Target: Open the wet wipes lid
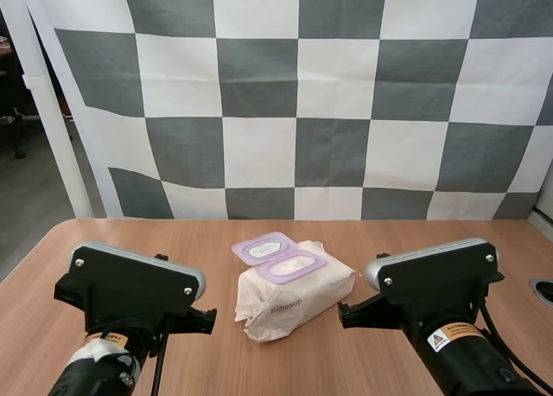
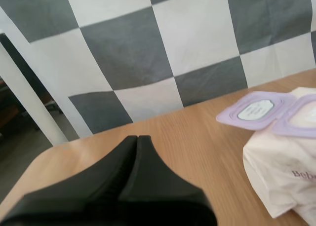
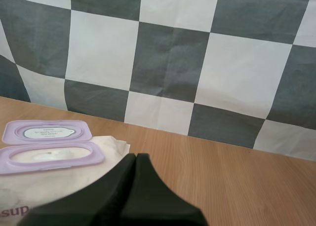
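My left tool point(image 2: 138, 138) has its two black fingers pressed together like one dark wedge, and it holds nothing. It sits low over the table point(image 1: 130, 240). The pack of wet wipes point(image 1: 294, 297) lies to its right and a little ahead, just beside it.

The pack lies in the middle of the table, between the two arms. Its long side runs across from left to right, and the right end is turned a bit farther away. The purple lid point(image 1: 263, 249) is flipped open and lies flat, pointing back and to the left. Next to it is the purple ring of the opening point(image 1: 292, 266), facing up. I think the job looks done, because the lid is off the opening.

My right tool point(image 3: 136, 157) is also shut tight with nothing in it. The pack lies to its left, just beside it, with the lid on the pack's far side from it. Both arms look about as near to the pack, but the lid is more on the left arm's side.

The table is smooth brown wood. There is bare wood all round the pack, so I think either arm has room to move.
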